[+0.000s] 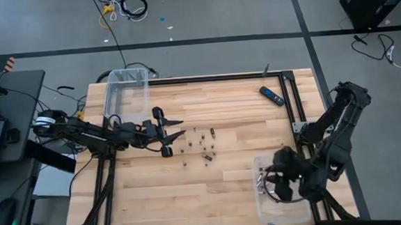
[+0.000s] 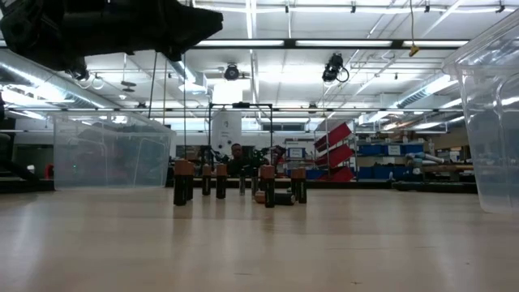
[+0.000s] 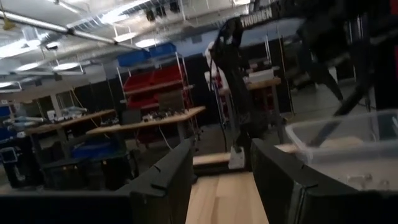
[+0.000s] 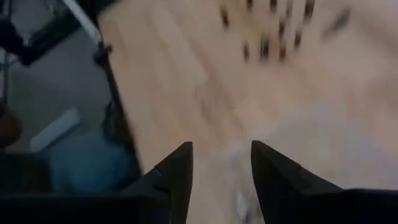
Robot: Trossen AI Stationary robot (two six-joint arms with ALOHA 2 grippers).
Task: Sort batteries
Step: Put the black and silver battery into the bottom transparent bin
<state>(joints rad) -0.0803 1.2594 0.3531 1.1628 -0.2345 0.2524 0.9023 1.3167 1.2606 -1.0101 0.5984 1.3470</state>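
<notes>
At centre frame of the high view, small dark cylindrical batteries [image 1: 201,144] stand clustered on the pale wooden table [image 1: 219,188]. The left gripper [image 1: 178,128] reaches in from left, fingers spread, empty. The right gripper [image 1: 266,184], folded low at lower right, hangs parted over a clear plastic bin [image 1: 262,205].

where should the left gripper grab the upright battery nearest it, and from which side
Take the nearest upright battery around its dark body below the copper cap, closing across its width. Come straight down from above: it stands on end with neighbours close by, so a sideways approach would likely knock them over. The left gripper is open already.
</notes>
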